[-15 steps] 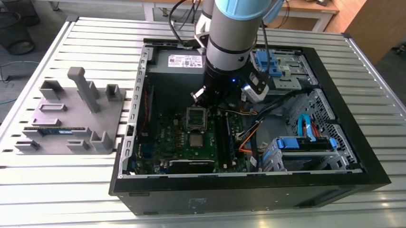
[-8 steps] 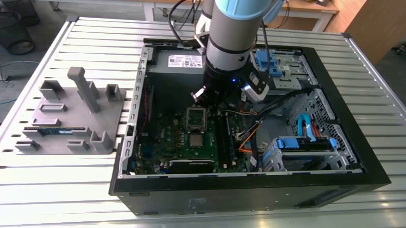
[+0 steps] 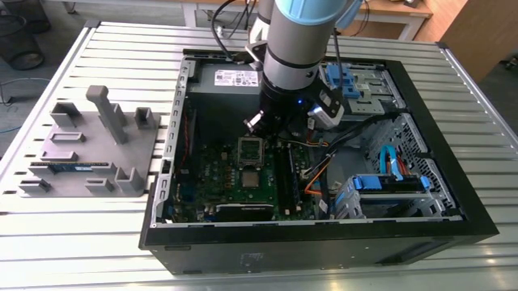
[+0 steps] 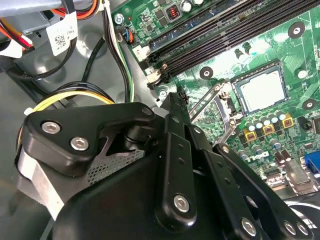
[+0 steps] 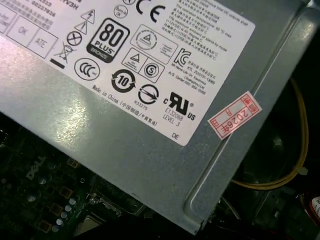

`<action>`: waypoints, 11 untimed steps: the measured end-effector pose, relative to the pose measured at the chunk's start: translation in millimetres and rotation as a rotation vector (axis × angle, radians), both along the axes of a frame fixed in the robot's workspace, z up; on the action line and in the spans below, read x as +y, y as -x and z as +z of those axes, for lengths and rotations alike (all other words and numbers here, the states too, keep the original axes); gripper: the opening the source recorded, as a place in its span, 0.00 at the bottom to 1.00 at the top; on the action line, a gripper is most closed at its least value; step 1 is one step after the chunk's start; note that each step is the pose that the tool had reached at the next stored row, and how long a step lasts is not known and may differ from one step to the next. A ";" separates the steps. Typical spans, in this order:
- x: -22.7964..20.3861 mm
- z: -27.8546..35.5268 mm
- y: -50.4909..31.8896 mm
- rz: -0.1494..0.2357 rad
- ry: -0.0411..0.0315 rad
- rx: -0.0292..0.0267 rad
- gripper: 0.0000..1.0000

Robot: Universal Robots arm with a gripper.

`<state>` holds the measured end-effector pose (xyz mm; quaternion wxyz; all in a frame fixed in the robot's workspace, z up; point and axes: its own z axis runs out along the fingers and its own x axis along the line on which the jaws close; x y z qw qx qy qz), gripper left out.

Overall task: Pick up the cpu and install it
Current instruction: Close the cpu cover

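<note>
The arm reaches down into the open computer case, above the green board. I think it should move over to the socket and go slowly. The gripper is not holding anything. The chip, a small shiny grey square, sits in the socket on the board.

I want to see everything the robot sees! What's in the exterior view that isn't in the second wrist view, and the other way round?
Exterior view: the whole case, the arm, and a grey rack on the table with a memory stick. Second wrist view: screws on the gripper and gold-topped parts by the socket. Both: the green board and the cpu sitting in its socket.
</note>
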<state>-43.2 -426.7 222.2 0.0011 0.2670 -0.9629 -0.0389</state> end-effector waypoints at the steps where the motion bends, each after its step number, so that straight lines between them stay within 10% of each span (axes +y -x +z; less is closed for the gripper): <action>1: 0.0 0.0 0.0 0.001 0.0000 0.0001 0.11; 11: 0.0 3.8 0.0 0.032 0.0000 0.0000 0.11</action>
